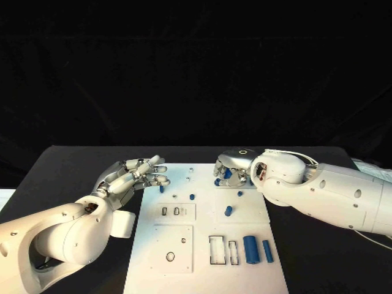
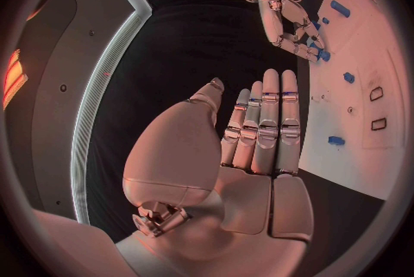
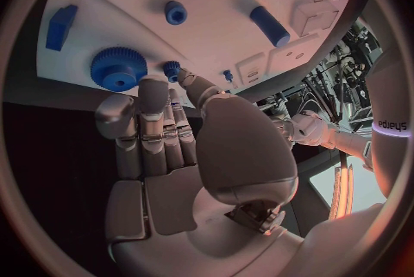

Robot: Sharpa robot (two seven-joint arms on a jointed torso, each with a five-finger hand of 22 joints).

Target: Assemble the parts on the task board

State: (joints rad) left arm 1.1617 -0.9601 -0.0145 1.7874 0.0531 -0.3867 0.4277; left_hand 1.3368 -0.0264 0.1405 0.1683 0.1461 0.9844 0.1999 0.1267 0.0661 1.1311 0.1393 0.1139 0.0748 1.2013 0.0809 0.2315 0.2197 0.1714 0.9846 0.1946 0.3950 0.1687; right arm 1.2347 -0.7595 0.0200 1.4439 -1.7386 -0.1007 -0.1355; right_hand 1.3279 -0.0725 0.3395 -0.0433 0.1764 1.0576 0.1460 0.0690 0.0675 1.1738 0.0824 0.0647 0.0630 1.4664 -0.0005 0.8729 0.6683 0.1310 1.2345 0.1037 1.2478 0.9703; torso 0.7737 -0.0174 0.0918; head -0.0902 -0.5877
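Blue gear (image 3: pixel 118 68) (right wrist view) beside right hand (image 3: pixel 164 146); fingers together, empty.

The head camera looks down from above on the whole task board (image 1: pixel 209 245), while each wrist camera sits close behind its own hand, and all three views share the board's far end.
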